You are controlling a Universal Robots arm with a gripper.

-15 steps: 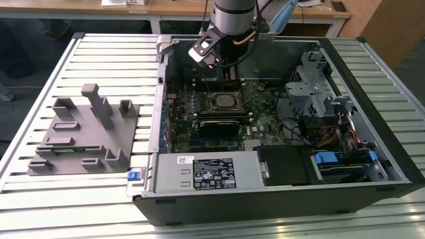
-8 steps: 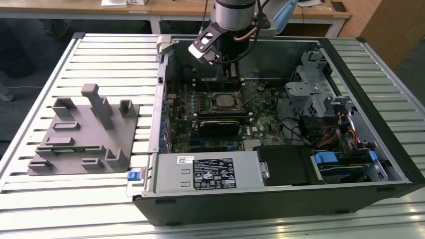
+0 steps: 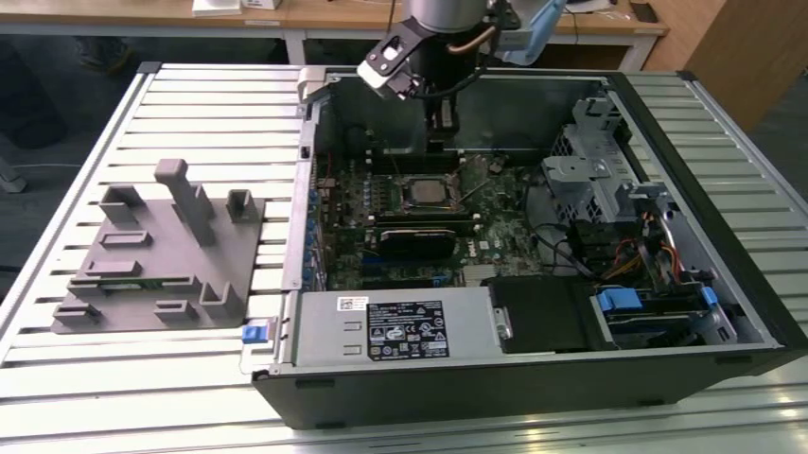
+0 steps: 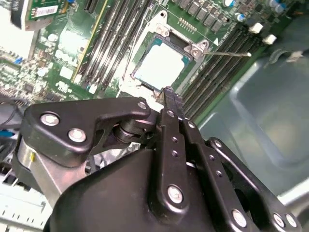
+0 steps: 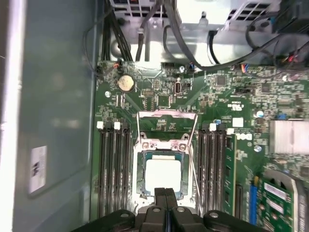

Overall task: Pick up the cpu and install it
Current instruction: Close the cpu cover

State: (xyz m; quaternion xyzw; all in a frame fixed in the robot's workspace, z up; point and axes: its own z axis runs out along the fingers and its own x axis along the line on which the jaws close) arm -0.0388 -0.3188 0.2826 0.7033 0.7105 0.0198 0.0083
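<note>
Black metal fingers of my gripper are pressed flat together with no gap between them, and they pinch nothing; in the second wrist view the same closed tips point down at the near edge of the socket. Whether they touch it I cannot tell. Just past the tips lies the cpu, its pale silvery top facing up, seated square inside the socket and free of my fingers; it shows the same way in the second wrist view and in the exterior view. The socket's metal frame is folded open on the far side of the chip, and a thin lever rod sticks out loose beside it. Rows of dark memory slots flank the socket on both sides. Farther along the green motherboard sit a round coin battery and a ribbed silver heatsink, and beyond them black cables hang against the case wall. In the exterior view my gripper reaches down into the open computer case, which lies on a slatted table, with a grey fixture well apart on the exterior view's left.
</note>
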